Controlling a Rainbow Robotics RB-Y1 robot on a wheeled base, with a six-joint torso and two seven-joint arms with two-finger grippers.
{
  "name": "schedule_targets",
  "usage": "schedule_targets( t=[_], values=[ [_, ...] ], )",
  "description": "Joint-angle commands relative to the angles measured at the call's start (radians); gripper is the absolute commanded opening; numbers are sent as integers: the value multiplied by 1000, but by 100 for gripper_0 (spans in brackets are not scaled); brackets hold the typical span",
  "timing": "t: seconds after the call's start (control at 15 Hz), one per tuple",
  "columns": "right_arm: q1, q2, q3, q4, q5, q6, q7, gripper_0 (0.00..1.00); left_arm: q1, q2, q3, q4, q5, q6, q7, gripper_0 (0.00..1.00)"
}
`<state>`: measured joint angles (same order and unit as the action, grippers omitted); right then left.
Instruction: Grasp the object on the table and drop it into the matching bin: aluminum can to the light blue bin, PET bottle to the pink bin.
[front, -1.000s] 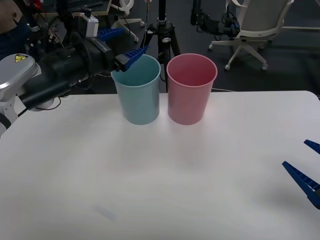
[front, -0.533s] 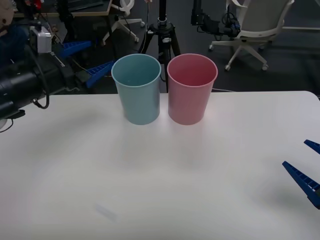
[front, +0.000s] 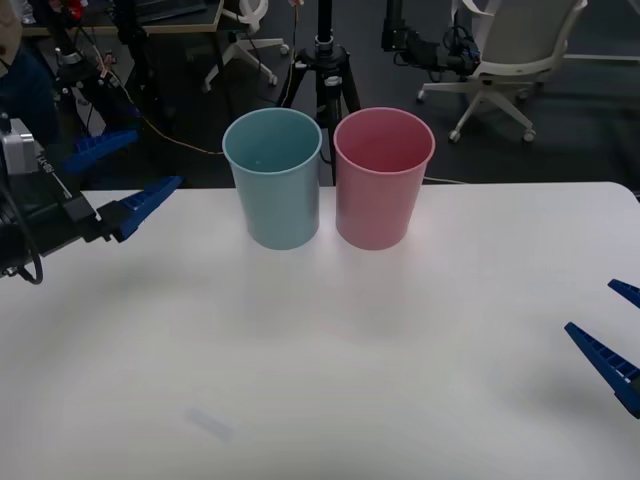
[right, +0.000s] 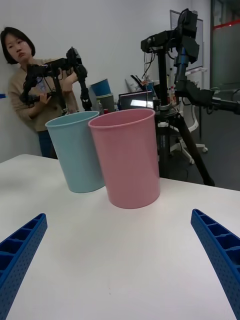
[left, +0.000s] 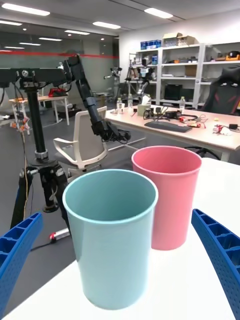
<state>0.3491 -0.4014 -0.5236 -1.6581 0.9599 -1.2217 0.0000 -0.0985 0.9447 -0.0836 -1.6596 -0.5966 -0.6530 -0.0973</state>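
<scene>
Left hand (front: 118, 176), fingers spread and empty, has drawn back from the light blue bin (front: 273, 178) toward the desk (front: 330, 350) edge; the can is presumably inside it, unseen.

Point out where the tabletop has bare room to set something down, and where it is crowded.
The table is bare across the wide stretch in front of the light blue bin and pink bin, between the open left pincer and open right pincer. The two bins stand almost touching at the far edge; that spot is crowded.
</scene>
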Motion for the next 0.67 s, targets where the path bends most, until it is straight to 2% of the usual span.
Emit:
schedule_targets(
  t=[0.07, 0.27, 0.53, 0.67],
  values=[
    [0, 0, 0, 0, 0, 0, 0, 100, 135, -90, 101, -69, -101, -14, 14, 100],
    [0, 0, 0, 0, 0, 0, 0, 100, 269, -192, 188, -121, -204, -74, 28, 100],
    [0, 0, 0, 0, 0, 0, 0, 100, 382, -343, 364, -121, -399, -290, 47, 100],
    [0, 0, 0, 0, 0, 0, 0, 100, 410, -406, 449, -121, -468, -409, 60, 100]
  ],
)
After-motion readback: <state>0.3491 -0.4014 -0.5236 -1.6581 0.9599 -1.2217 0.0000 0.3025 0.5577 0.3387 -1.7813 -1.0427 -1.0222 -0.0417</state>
